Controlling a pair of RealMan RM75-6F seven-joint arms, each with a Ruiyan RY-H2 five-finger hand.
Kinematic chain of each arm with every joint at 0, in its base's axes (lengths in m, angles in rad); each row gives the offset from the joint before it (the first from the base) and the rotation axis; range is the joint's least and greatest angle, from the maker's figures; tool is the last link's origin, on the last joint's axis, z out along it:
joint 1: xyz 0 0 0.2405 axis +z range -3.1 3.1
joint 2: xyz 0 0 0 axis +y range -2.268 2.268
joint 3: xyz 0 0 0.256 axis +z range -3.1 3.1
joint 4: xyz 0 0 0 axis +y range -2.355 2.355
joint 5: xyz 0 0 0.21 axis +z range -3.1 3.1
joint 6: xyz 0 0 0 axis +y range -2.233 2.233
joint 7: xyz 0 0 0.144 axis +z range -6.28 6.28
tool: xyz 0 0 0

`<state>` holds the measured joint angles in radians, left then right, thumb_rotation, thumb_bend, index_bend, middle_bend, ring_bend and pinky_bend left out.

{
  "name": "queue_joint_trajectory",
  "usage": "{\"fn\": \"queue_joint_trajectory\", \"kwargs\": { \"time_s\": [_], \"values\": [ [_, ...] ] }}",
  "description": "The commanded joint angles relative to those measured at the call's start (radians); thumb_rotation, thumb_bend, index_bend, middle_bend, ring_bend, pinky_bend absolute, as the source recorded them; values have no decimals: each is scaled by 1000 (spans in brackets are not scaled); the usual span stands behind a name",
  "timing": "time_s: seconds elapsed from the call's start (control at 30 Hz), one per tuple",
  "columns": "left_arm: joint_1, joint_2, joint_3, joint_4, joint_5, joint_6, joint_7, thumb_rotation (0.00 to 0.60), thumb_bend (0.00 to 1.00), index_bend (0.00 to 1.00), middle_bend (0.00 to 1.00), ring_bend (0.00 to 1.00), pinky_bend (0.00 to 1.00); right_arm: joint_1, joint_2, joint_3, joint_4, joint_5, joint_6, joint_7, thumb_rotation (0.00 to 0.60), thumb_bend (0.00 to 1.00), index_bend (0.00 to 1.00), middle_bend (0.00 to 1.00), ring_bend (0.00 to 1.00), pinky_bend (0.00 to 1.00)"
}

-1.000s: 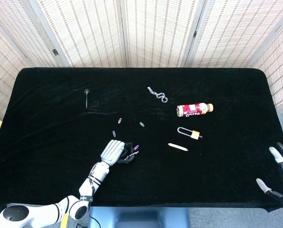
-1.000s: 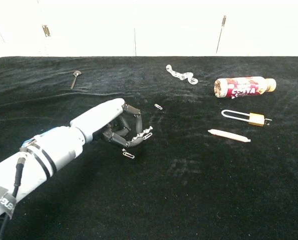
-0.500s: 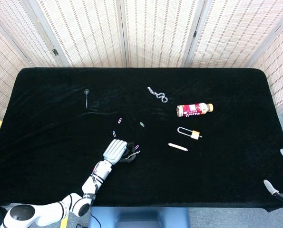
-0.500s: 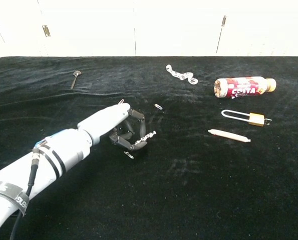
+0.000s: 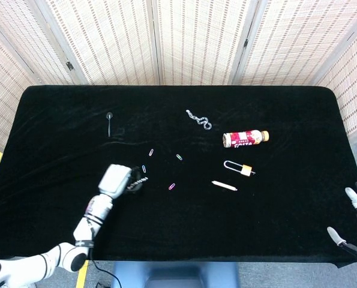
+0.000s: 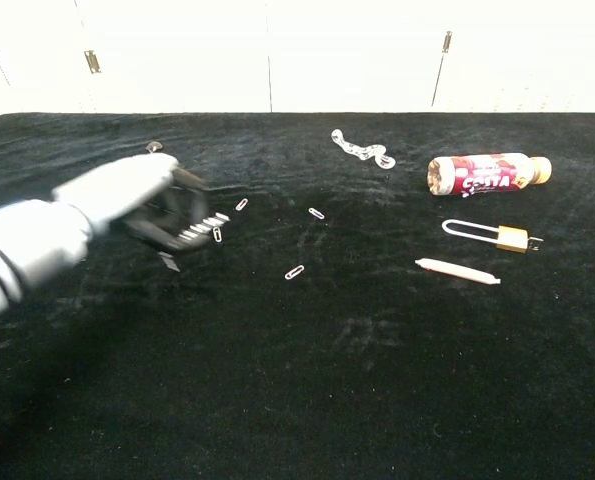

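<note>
A small silvery screw-like piece (image 6: 202,229) is pinched in the curled dark fingers of the left hand (image 6: 147,205), lying roughly level just above the black table cloth (image 6: 357,380), with paper clips (image 6: 295,271) scattered nearby, apart from it.

Left hand (image 6: 142,200) is motion-blurred in chest view; can't tell what sits in its curled dark fingers (image 6: 182,225), maybe a small silver clip, too smeared to say. Its forearm runs off the left edge. Right hand (image 5: 353,217) is cut by the right edge in head view, only pale-tipped dark fingers and part of the pale hand show; chest view doesn't show it. Tiny coloured paper clips (image 5: 172,186) too small for shape detail.
</note>
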<state>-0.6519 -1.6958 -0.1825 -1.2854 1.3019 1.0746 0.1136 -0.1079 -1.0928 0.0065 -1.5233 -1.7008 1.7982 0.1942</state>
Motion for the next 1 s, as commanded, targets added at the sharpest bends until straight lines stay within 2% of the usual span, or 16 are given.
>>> {"fn": "queue_joint_trajectory", "kwargs": {
  "time_s": [0.03, 0.37, 0.4, 0.43, 0.47, 0.5, 0.53, 0.57, 0.63, 0.7, 0.9, 1.0],
  "values": [
    [44, 86, -8, -56, -57, 15, 45, 600, 529, 779, 1000, 1000, 1000, 3, -1, 2, -4, 0, -3, -7, 600, 228, 0, 0, 0, 0],
    [67, 113, -3, -73, -70, 53, 97, 600, 525, 755, 1000, 1000, 1000, 21, 4, 4, -22, -2, -38, -33, 600, 228, 0, 0, 0, 0],
    [67, 117, 1, -79, -73, 45, 99, 600, 482, 705, 1000, 1000, 1000, 23, 5, 3, -23, -3, -41, -37, 600, 228, 0, 0, 0, 0],
    [67, 123, 2, -87, -79, 36, 103, 600, 400, 604, 1000, 1000, 1000, 24, 6, 2, -24, -5, -44, -40, 600, 228, 0, 0, 0, 0],
    [66, 131, 3, -100, -90, 26, 116, 600, 309, 468, 1000, 1000, 1000, 25, 6, 2, -26, -7, -46, -42, 600, 228, 0, 0, 0, 0],
    [65, 138, 4, -109, -100, 19, 131, 600, 266, 384, 1000, 1000, 1000, 26, 6, 2, -27, -8, -46, -45, 600, 228, 0, 0, 0, 0],
    [64, 144, 3, -119, -112, 13, 150, 600, 210, 243, 1000, 1000, 1000, 27, 6, 2, -27, -9, -47, -47, 600, 228, 0, 0, 0, 0],
    [63, 151, 1, -133, -129, 10, 176, 600, 180, 144, 1000, 1000, 1000, 27, 6, 2, -28, -9, -46, -48, 600, 228, 0, 0, 0, 0],
    [67, 152, -11, -153, -154, 31, 207, 600, 156, 37, 1000, 1000, 1000, 26, 7, -1, -25, -14, -45, -48, 600, 228, 0, 0, 0, 0],
    [73, 147, -20, -163, -164, 60, 226, 600, 151, 4, 1000, 1000, 1000, 26, 9, -6, -21, -23, -44, -43, 600, 228, 0, 0, 0, 0],
    [91, 172, -19, -223, -162, 99, 244, 600, 147, 0, 1000, 1000, 1000, 28, 11, -9, -17, -30, -43, -40, 600, 228, 0, 0, 0, 0],
    [128, 225, 9, -293, -83, 174, 238, 600, 146, 0, 975, 994, 1000, 28, 11, -10, -17, -30, -43, -40, 600, 228, 0, 0, 0, 0]
  ]
}}
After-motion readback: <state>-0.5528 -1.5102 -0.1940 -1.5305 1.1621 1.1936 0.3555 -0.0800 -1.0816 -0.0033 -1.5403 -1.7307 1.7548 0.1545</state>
